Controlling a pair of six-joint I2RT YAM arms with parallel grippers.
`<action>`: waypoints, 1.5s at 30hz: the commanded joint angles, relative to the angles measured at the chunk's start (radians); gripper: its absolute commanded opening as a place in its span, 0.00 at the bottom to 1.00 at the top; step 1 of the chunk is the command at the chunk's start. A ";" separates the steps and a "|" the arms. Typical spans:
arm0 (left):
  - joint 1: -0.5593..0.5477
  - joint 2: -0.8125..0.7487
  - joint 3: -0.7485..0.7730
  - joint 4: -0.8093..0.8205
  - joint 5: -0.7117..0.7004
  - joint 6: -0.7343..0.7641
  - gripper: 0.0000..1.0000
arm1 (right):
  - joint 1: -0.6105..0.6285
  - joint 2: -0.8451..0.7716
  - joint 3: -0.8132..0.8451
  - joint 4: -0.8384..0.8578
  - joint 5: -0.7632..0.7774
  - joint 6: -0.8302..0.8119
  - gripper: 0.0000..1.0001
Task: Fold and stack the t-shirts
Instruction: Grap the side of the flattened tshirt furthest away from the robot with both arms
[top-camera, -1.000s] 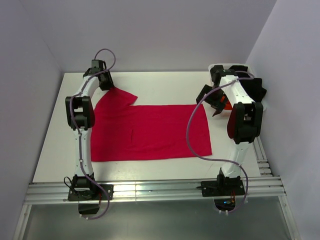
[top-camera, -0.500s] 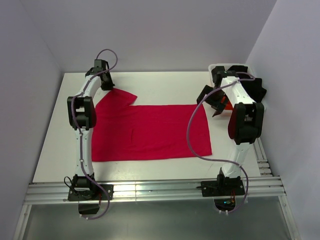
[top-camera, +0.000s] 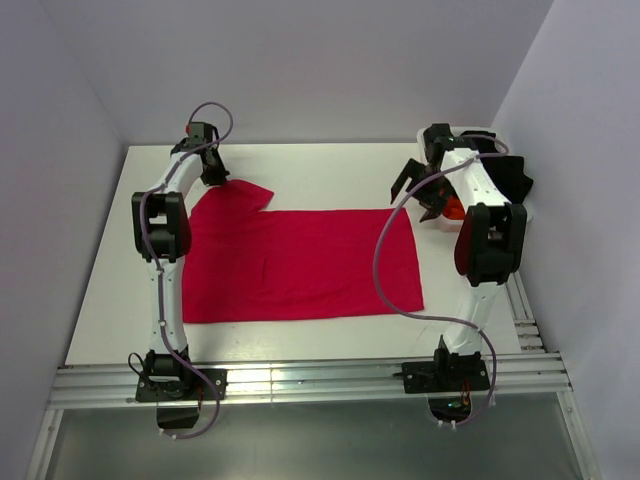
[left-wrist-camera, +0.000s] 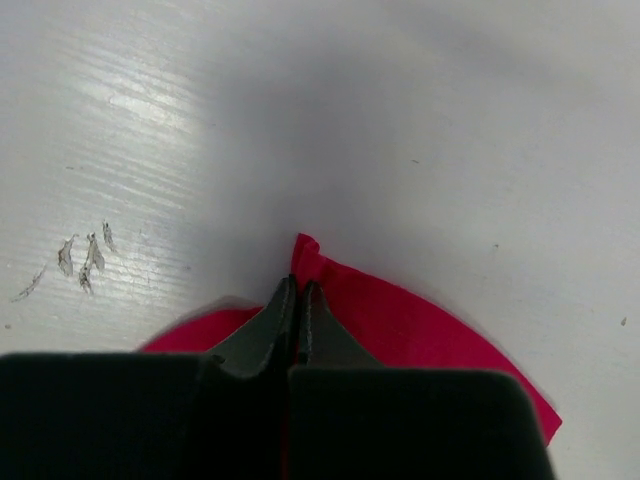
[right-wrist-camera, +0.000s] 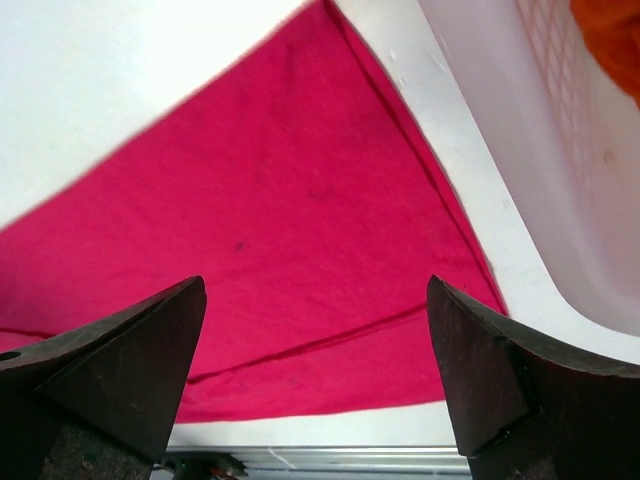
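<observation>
A crimson-red t-shirt (top-camera: 300, 265) lies spread flat on the white table (top-camera: 320, 170). My left gripper (top-camera: 222, 180) is shut on the tip of its far left sleeve. In the left wrist view the gripper (left-wrist-camera: 298, 288) has its jaws closed on a peak of the red cloth (left-wrist-camera: 400, 320). My right gripper (top-camera: 417, 195) is open and empty, above the table by the shirt's far right corner. In the right wrist view the gripper (right-wrist-camera: 315, 370) hangs wide open over the red shirt (right-wrist-camera: 280, 200). An orange shirt (top-camera: 452, 208) and a black shirt (top-camera: 515, 175) are at the basket.
A white lattice basket (top-camera: 480, 135) stands at the far right edge of the table; its wall (right-wrist-camera: 520, 150) and orange cloth (right-wrist-camera: 610, 40) show in the right wrist view. A metal rail (top-camera: 300, 380) runs along the near edge. Grey walls enclose the table.
My right gripper has lifted and swung a little farther back and left. My left gripper has shifted slightly toward the front and closed on the sleeve tip. The shirt body has not moved.
</observation>
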 joint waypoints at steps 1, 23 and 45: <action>-0.002 -0.002 -0.047 -0.153 0.018 -0.023 0.00 | 0.005 0.018 0.084 0.011 -0.005 -0.016 0.98; -0.002 -0.172 -0.208 -0.144 0.035 -0.020 0.00 | 0.005 0.021 0.007 0.164 0.064 -0.057 0.98; -0.002 -0.232 -0.190 -0.146 0.062 -0.034 0.00 | -0.007 0.233 0.095 0.195 0.024 -0.044 0.93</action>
